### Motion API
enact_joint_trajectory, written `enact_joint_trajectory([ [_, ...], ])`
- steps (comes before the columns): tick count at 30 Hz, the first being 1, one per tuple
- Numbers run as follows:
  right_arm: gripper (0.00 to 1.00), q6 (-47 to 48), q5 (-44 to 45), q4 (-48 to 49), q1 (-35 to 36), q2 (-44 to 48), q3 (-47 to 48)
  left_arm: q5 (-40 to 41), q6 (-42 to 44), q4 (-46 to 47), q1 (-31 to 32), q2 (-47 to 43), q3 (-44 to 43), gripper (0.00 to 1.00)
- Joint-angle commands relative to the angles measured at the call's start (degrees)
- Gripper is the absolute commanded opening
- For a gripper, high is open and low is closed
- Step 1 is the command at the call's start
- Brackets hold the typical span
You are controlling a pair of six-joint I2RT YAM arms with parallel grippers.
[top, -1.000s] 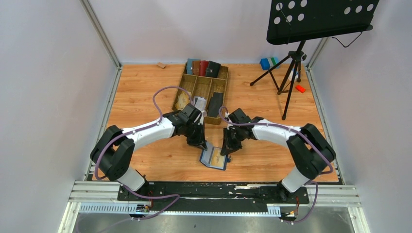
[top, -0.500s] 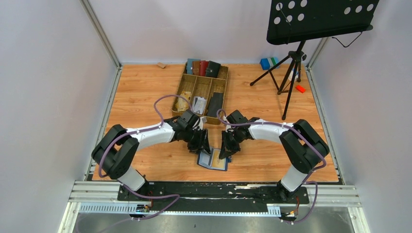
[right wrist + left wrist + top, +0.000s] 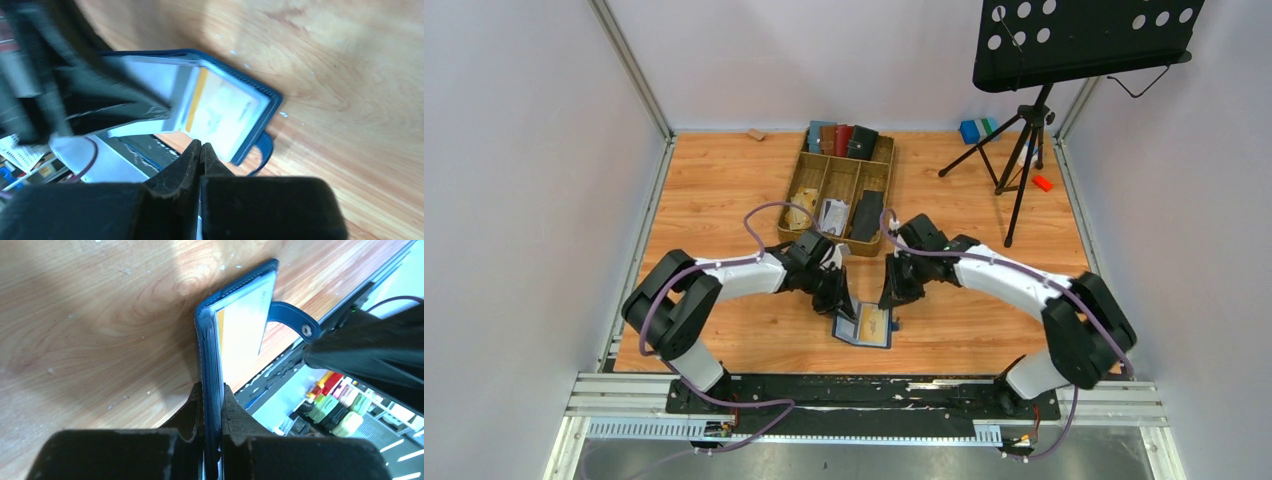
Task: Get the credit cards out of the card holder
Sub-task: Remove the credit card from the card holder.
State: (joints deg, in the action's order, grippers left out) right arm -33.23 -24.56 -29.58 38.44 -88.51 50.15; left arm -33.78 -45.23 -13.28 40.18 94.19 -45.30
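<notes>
Lying on bench (image 3: 724, 180): one card holder (image 3: 865, 327), pinched by left claw (image 3: 212, 390); one card (image 3: 220, 112) inside; right claw (image 3: 201, 145) clenched, empty.

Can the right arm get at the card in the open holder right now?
Probably yes: the card holder is open with the card bare, the left gripper pinches only its edge, and the right gripper hangs close by, though shut, so it must open first.
</notes>
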Motion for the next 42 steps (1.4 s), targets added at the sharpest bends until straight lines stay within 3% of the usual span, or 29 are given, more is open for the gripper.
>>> enact_joint_trajectory([
  [1,0.05,3.9,7.4,-3.5,-0.1,10.5,7.5,-1.3,-2.3,2.3,-2.0,-6.5,-0.8,0.0],
  [3,0.17,5.5,10.0,-5.3,-0.3,14.1,9.9,-2.4,-3.3,2.8,-2.4,-8.6,-2.3,0.0],
  [5,0.63,6.1,12.6,-6.9,-0.6,17.6,12.1,-3.3,-4.3,3.3,-2.7,-10.5,-3.7,0.0],
  [6,0.8,6.3,13.9,-7.2,-0.8,20.0,12.7,-3.8,-5.2,3.6,-2.9,-11.4,-4.7,0.0],
  [8,0.99,5.6,16.6,-7.4,-1.2,23.1,13.1,-4.6,-6.7,4.5,-3.2,-12.8,-6.0,0.0],
  [14,1.0,3.0,16.9,-11.5,-5.6,29.0,12.9,-7.7,-12.9,11.0,-4.8,-16.1,-7.4,0.0],
  [20,1.0,1.5,8.3,-11.0,-11.0,34.9,8.4,-10.4,-17.8,17.0,-5.8,-18.2,-7.5,0.03],
  [25,0.98,-2.9,-3.6,-4.0,-16.4,39.5,0.3,-11.5,-21.2,21.4,-6.0,-19.8,-6.7,0.03],
  [30,0.9,-10.8,-13.6,6.9,-17.4,40.2,-6.5,-13.6,-29.1,33.5,-5.9,-21.1,-3.8,0.03],
  [36,0.81,-18.5,-16.5,17.9,-17.4,41.1,-9.6,-14.4,-31.6,35.4,-6.0,-23.5,-1.6,0.03],
  [42,0.55,-23.4,-19.9,24.4,-17.5,40.0,-10.7,-14.5,-34.8,40.4,-6.0,-26.4,2.1,0.03],
])
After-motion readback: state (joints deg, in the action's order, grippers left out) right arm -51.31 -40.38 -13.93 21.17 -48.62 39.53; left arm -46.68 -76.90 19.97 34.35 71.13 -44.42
